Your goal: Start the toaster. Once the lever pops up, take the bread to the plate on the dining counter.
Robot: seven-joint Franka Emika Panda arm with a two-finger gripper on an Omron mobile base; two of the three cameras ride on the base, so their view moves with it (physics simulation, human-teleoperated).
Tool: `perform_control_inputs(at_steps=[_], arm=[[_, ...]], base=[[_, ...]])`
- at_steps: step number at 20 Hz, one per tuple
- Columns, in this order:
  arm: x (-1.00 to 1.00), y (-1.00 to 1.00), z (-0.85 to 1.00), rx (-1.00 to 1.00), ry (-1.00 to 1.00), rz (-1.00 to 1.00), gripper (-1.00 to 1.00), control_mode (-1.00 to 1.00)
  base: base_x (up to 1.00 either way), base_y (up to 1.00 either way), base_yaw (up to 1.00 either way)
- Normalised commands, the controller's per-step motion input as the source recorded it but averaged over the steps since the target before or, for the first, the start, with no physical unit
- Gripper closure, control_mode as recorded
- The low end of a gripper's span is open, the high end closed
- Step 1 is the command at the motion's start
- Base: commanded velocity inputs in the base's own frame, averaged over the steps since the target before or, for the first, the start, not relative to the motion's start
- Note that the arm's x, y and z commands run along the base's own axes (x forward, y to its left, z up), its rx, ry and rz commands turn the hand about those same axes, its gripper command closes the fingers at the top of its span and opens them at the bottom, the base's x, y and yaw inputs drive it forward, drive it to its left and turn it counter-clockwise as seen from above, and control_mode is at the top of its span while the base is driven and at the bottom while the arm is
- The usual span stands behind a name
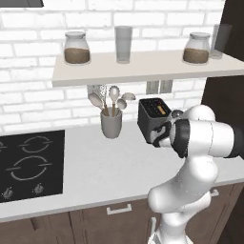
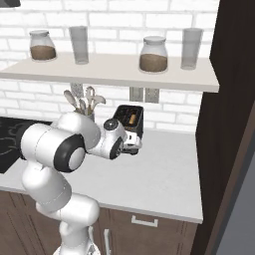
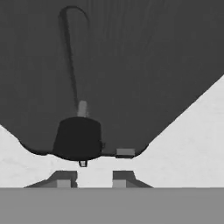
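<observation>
The dark grey toaster (image 1: 148, 119) (image 2: 135, 124) stands at the back of the white worktop, below the shelf. A tan edge of bread (image 1: 162, 111) (image 2: 132, 118) shows in one of its top slots. My gripper (image 1: 159, 137) (image 2: 133, 146) is low against the toaster's front. In the hand view the toaster's face (image 3: 131, 65) is very close, and its black lever (image 3: 78, 140) sits at the lower end of its slot, just beyond my gripper (image 3: 95, 179). The fingertips stand slightly apart with nothing between them. The plate and the dining counter are out of view.
A grey utensil cup (image 1: 111, 125) with spoons stands left of the toaster. A black hob (image 1: 28, 164) lies at the far left. The shelf (image 1: 143, 69) above carries jars and glasses. A tall dark cabinet (image 2: 229, 124) closes off the right side.
</observation>
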Motion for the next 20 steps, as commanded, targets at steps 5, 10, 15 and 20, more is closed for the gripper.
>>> perform_control_inputs(at_steps=[5,10,15,20], arm=[[-1.0,-0.24,-1.0,-0.12,0.03,0.0,1.0,-1.0],[-0.68,-0.25,-0.63,0.16,0.0,0.0,1.0,-1.0],[-0.9,-0.5,0.84,0.25,-0.47,-0.05,1.0,-1.0],[-0.61,-0.42,1.0,0.27,-0.35,-0.1,1.0,-1.0]], base=[[0.0,0.0,0.0],[0.0,0.0,0.0],[0.0,0.0,0.0],[0.0,0.0,0.0]])
